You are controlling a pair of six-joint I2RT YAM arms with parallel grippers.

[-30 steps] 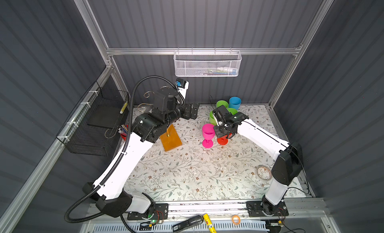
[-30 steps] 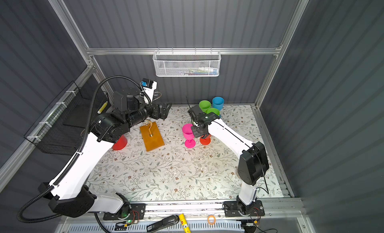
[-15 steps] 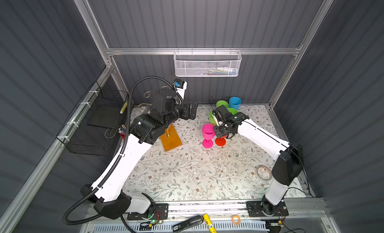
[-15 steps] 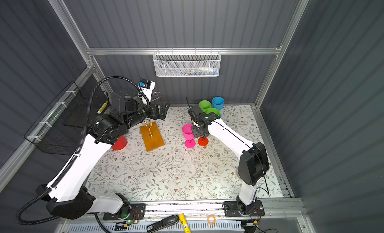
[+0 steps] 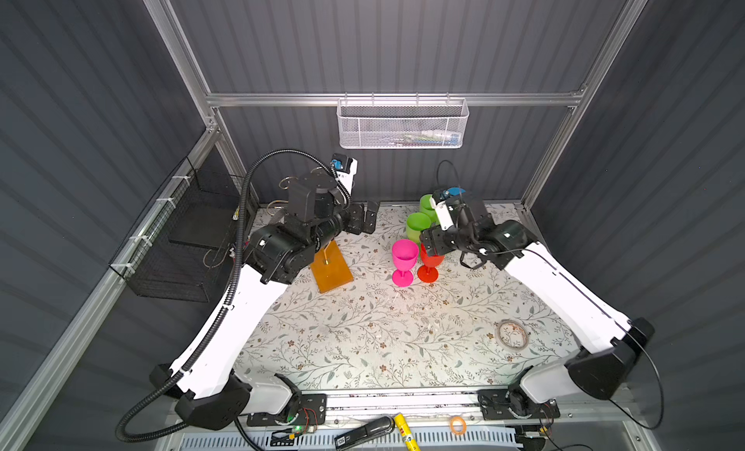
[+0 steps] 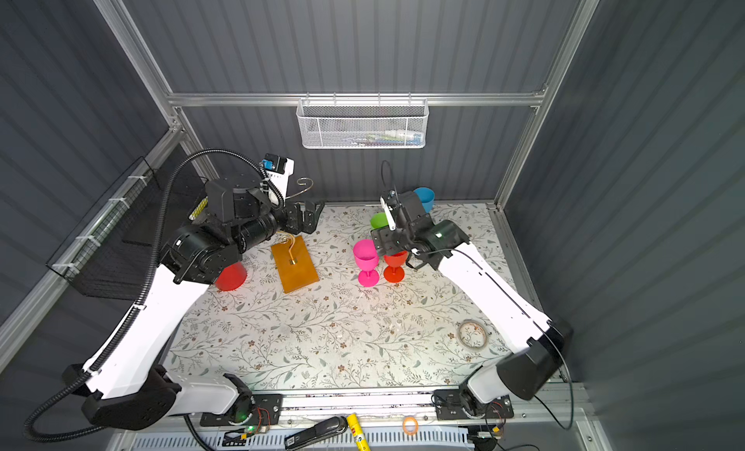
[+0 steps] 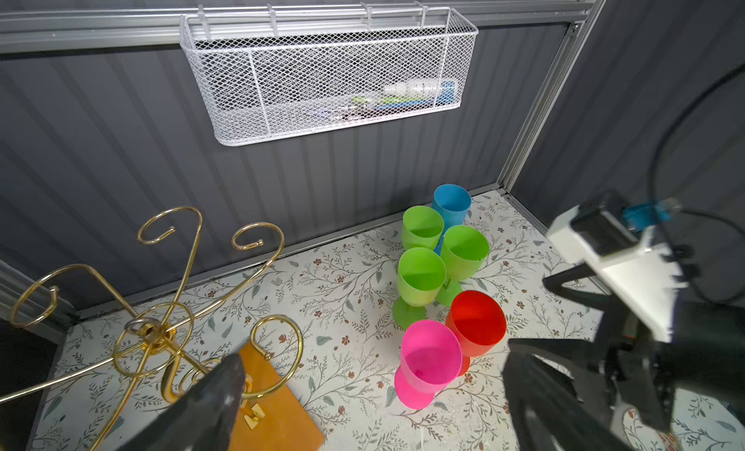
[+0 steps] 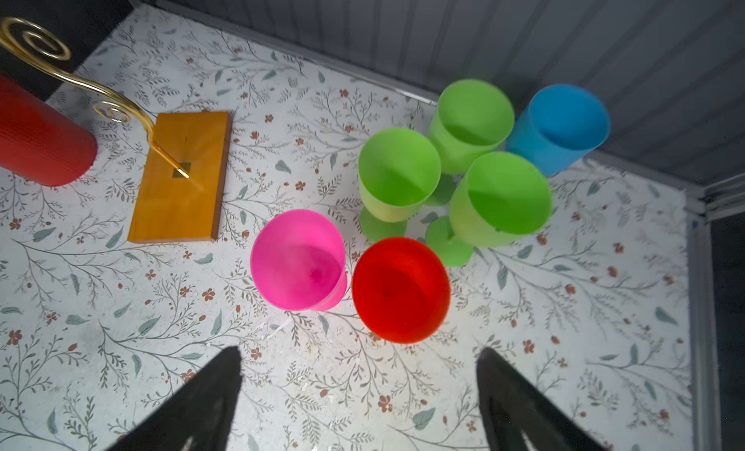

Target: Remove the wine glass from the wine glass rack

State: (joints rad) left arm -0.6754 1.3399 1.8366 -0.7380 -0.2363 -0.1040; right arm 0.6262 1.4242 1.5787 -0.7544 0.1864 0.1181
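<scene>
The red glass [image 8: 401, 290] stands on its foot on the table [image 5: 363, 328], a little toward 1 o'clock from the middle in both top views, and no finger touches it. By its place under the right arm, this looks like the glass the task means, so it is already off the rack [image 7: 152, 332].

The rack sits well apart at 9 o'clock of the glass on its wooden base [image 8: 177, 211]. The scroll arms that show in the left wrist view carry nothing. In the top views the left arm hides part of them.

The right gripper [image 8: 358, 360] hovers over the red glass with its jaws wide and nothing between them. The left gripper [image 7: 373, 360] hangs by the rack's 3 o'clock side, jaws equally wide and empty.

A pink glass [image 8: 298, 259] stands just beside the red one at 9 o'clock. Three green glasses [image 8: 399, 167] cluster at its 12 o'clock, with a blue glass [image 8: 564, 122] behind them at 1 o'clock. A red cup [image 6: 230, 276] stands near the base at its 9 o'clock.

The main work looks done. What seems left is for the right arm to lift clear without knocking the close-packed glasses.
</scene>
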